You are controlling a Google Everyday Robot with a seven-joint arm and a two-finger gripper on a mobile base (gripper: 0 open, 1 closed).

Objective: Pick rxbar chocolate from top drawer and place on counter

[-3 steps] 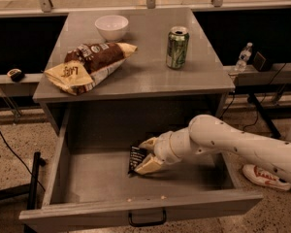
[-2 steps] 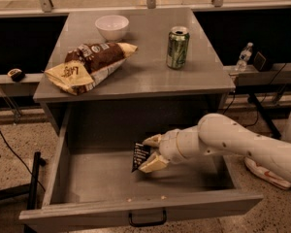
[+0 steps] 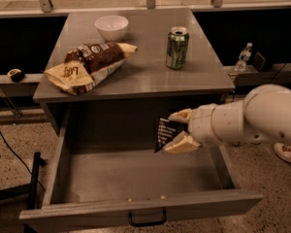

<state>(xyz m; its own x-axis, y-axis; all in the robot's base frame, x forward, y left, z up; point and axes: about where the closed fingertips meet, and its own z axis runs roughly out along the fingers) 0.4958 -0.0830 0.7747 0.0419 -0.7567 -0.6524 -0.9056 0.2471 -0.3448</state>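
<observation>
On the left of the counter (image 3: 150,79) lies a brown-and-yellow chip bag (image 3: 89,67), a white bowl (image 3: 111,26) behind it at the far edge. Below, the top drawer (image 3: 208,205) stands pulled wide open, its black handle (image 3: 148,220) nearest the camera. A green can (image 3: 177,47) stands upright right of centre. And there's the rxbar chocolate (image 3: 166,132), lifted clear of the drawer floor, just below the counter's front edge, pinched between the fingers (image 3: 180,115) of the gripper (image 3: 174,131), which reaches in from the right.
</observation>
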